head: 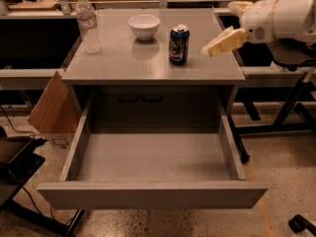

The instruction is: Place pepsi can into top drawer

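The pepsi can point(178, 44) stands upright on the grey table top point(118, 63), right of centre. The top drawer point(153, 194) is pulled fully out below the table, and nothing shows inside it. My gripper point(212, 47) reaches in from the right on a white arm point(284, 16), hovering over the table just right of the can and apart from it. It holds nothing.
A white bowl point(144, 26) sits behind and left of the can. A clear water bottle point(88, 23) stands at the table's left edge. A cardboard box point(52, 107) leans against the table's left side. Desks and metal frames flank both sides.
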`<state>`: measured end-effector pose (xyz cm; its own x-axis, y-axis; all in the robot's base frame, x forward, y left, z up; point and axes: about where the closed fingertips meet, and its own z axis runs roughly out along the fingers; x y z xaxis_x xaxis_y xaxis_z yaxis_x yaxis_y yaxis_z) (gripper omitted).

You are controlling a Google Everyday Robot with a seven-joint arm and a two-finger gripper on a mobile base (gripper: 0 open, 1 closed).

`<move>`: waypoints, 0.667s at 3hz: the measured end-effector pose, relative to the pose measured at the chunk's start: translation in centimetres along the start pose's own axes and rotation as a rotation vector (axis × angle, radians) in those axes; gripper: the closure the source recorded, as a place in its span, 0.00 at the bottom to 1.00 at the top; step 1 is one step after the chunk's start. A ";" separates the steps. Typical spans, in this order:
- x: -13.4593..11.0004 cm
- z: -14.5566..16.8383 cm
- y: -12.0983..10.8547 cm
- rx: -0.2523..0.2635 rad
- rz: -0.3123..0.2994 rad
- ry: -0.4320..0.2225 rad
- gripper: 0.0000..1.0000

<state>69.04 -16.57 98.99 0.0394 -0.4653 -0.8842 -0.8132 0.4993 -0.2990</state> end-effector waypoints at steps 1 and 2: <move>0.2 3.9 -1.5 0.008 0.065 -0.088 0.00; 0.5 7.5 -2.9 0.021 0.138 -0.145 0.00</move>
<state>75.72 -12.76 96.69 0.0131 -0.2826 -0.9591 -0.8043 0.5670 -0.1780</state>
